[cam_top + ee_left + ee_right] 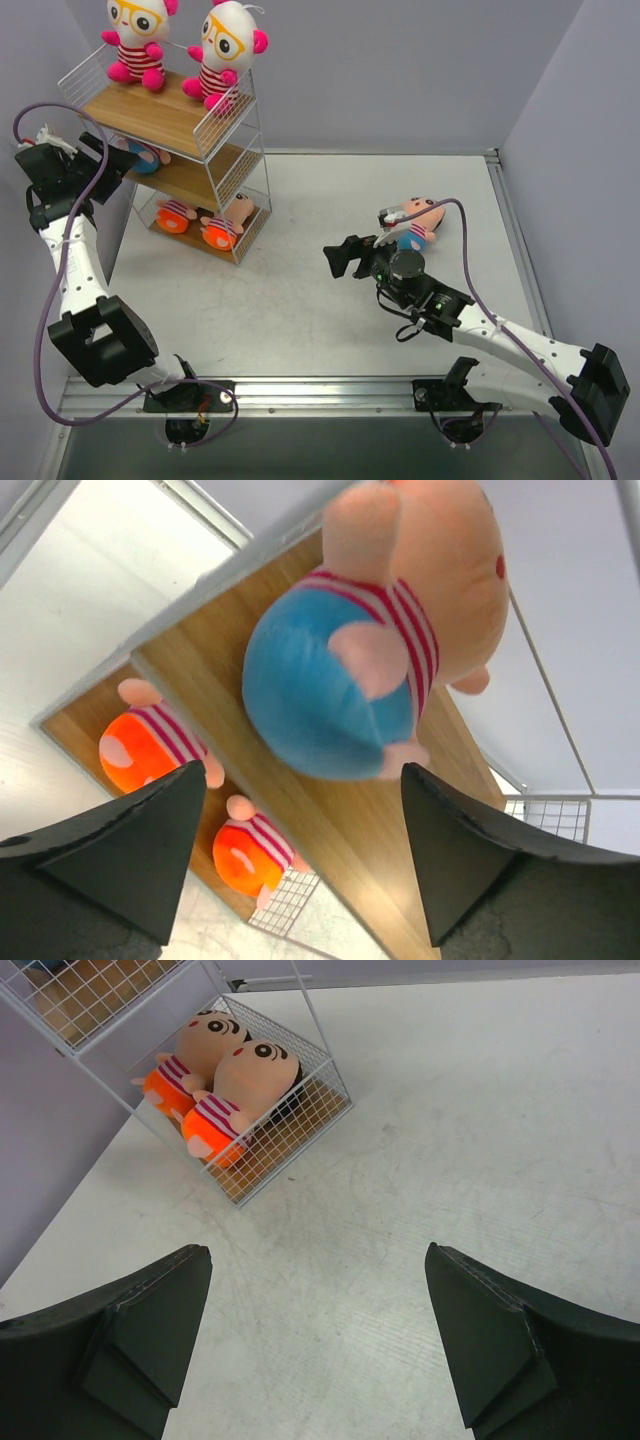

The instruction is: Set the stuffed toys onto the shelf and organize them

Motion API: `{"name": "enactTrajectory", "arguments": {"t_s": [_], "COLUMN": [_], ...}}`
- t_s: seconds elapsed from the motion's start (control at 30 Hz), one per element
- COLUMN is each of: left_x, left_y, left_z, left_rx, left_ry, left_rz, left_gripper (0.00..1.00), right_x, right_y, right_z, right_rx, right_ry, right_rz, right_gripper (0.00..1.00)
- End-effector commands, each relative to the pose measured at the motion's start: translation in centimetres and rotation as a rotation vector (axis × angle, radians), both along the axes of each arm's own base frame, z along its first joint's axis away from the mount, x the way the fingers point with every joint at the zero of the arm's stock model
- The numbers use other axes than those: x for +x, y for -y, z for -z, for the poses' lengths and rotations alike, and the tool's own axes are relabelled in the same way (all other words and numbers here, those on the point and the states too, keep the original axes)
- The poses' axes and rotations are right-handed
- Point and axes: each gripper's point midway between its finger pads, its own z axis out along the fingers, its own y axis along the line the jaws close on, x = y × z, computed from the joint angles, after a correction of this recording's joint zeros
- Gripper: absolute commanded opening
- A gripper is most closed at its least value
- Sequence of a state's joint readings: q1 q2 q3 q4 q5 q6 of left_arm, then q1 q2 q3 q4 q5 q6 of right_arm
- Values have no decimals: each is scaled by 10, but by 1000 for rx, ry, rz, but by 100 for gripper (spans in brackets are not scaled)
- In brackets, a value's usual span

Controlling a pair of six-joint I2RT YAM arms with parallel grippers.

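Observation:
The shelf [140,115] stands at the back left. Two white-headed stuffed toys [135,40] [225,50] sit on its top board. A blue-bottomed toy [340,680] lies on the middle board [400,830]. My left gripper [305,780] is open just below it, a finger on either side, holding nothing; in the top view the left gripper [118,165] is at the shelf's left side. Two orange-bottomed toys [215,1080] sit in the bottom tier. Another blue-bottomed toy [418,222] lies on the table behind my right gripper [345,258], which is open over bare table [330,1290].
The shelf's wire mesh wall [290,1120] faces the right gripper, some way off. Grey walls close the table at the back and both sides. A metal rail [330,385] runs along the near edge by the arm bases.

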State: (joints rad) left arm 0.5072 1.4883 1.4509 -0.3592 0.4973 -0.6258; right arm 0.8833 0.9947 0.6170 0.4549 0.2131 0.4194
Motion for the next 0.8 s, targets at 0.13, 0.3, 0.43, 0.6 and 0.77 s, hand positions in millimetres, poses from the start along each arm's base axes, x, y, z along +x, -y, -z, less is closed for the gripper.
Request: {"name": "enactTrajectory", "arguments": {"t_s": [0.13,0.3,0.43,0.6,0.77], "left_x": [-55,-91,-122,-143,-162], "left_y": [-3,4,23,57,88], "left_z": [0,12,13,12,12], "left_rx": [50,63,92,247,336], "left_ry": [-55,-109,-100,-119,-127], "left_rz": [-117,-183,-208,-149,-36], "left_gripper": [95,97,94,94,94], "right_x": [14,30,52,87,121], "right_y": [0,7,21,64,113], "right_z": [-19,-19,-9,1,-2], "right_rx": [-65,-171,-304,-380,-437], "right_ry": [33,7,-51,-135,-172], "right_rz": [33,106,198,335,476], "right_gripper": [92,92,91,91,90]}}
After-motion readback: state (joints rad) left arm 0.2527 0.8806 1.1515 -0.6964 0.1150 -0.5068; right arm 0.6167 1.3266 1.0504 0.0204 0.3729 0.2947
